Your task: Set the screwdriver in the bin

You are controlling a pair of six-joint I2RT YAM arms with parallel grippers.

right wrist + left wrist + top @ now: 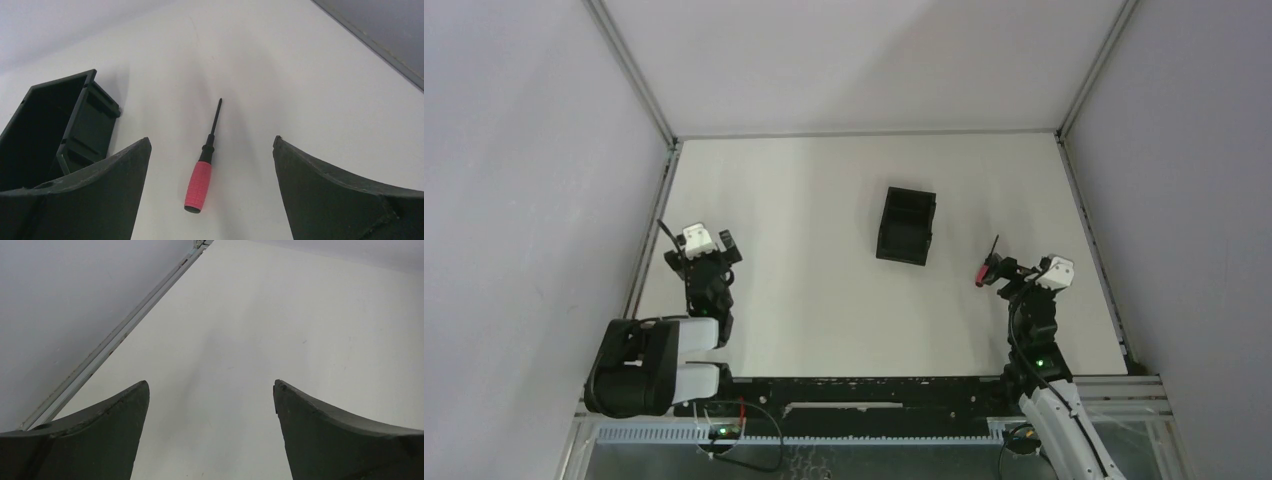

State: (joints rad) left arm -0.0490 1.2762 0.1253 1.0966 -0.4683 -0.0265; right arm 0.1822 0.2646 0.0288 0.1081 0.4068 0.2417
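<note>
reaching for the screwdriver [199, 180] is the step in hand. it is seen flat on the desk [300, 75] below the wide-open right jaws, near the bin [92, 122]. left jaws are spread too. next, lowering and squeezing are needed.

The bin [902, 252] stands on the surface [804, 200], near the middle and slightly right of centre. The screwdriver [199, 180] lies flat on the surface, right of the bin and nearer the arm bases, apart from the bin, with its shaft pointing away from the bases. The right fingers [330, 195] stand spread, one on each side of the screwdriver and clear of it. The left fingers [100, 430], likewise spread, are at the left side of the surface beside the edge rail [110, 340], well apart from bin and screwdriver.
</note>
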